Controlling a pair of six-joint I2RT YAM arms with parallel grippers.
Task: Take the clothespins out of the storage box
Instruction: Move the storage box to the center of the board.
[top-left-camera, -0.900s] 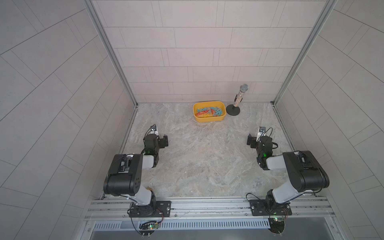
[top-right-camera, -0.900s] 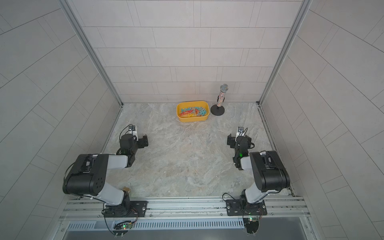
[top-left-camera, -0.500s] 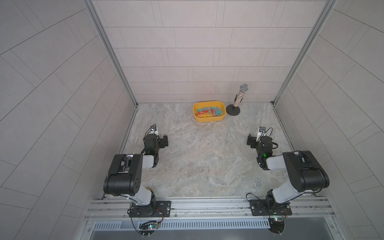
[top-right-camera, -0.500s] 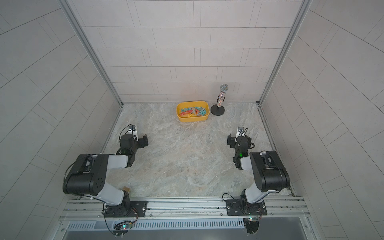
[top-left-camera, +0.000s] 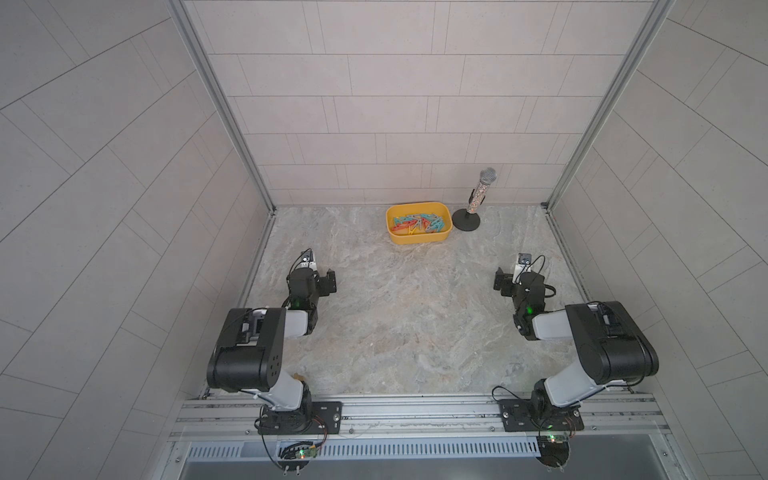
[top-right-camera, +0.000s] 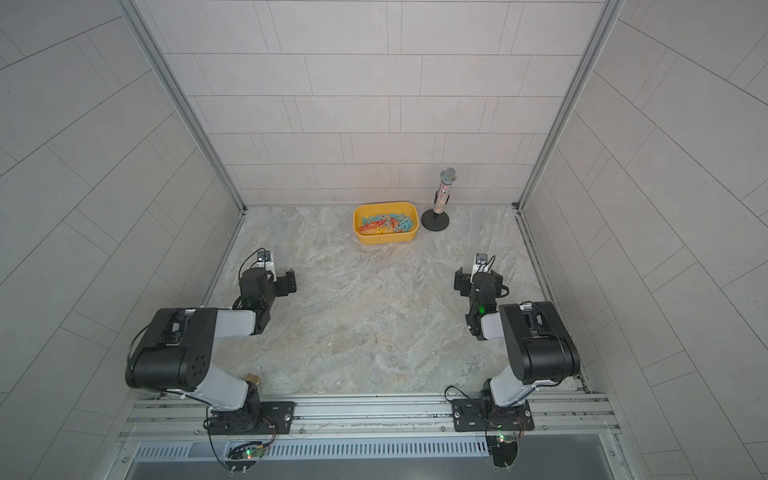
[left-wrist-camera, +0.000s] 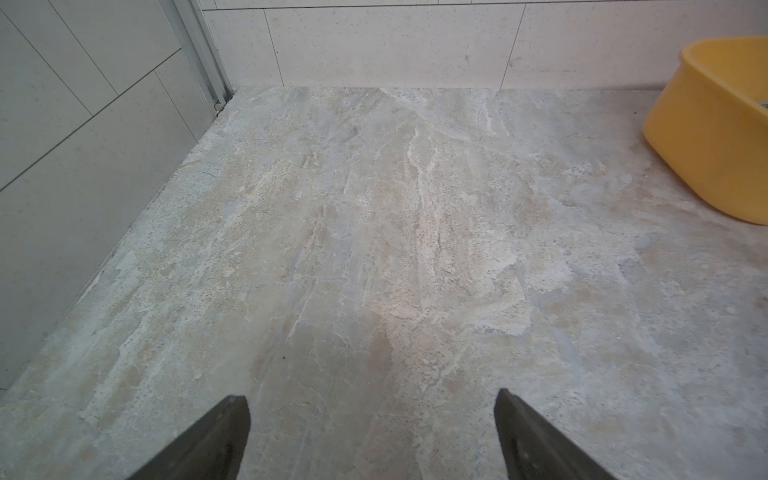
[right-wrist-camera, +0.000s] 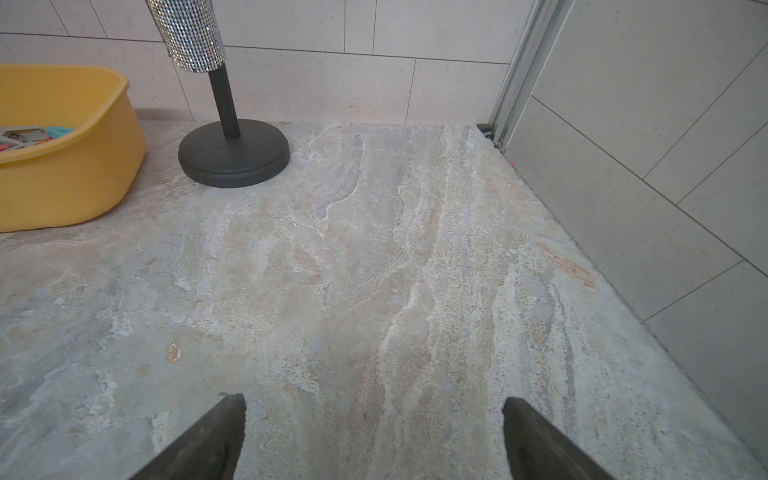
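Marbled grey-beige tabletop (top-left-camera: 407, 332) is filling the floor of a tiled, three-walled cell, and both arms are crouching low toward its near edge. In the left wrist view the left gripper (left-wrist-camera: 370, 399) is showing its two dark fingertips spread wide, with only bare stone between them. The right gripper (right-wrist-camera: 374, 401) is doing the same in the right wrist view, wide apart and holding nothing. In both top views the left gripper is sitting at centre-left of the frame and the right gripper at centre-right, well apart from each other, with open tabletop lying between them. Farther out, at upper centre of both top views, the storage box (top-left-camera: 419, 240) is standing near the back wall, well apart from both grippers. A glittery microphone (top-left-camera: 482, 189) is rising from a black round stand (top-left-camera: 466, 220) just beside the box, to its right in the frame. The clothespins (top-left-camera: 419, 223) are lying in a loose heap inside the box, mostly teal with some red and grey, and none is showing on the tabletop. Judging from that, the task is only starting: no peg is out, neither arm is reaching toward the box, and the whole pile is waiting to be taken out.
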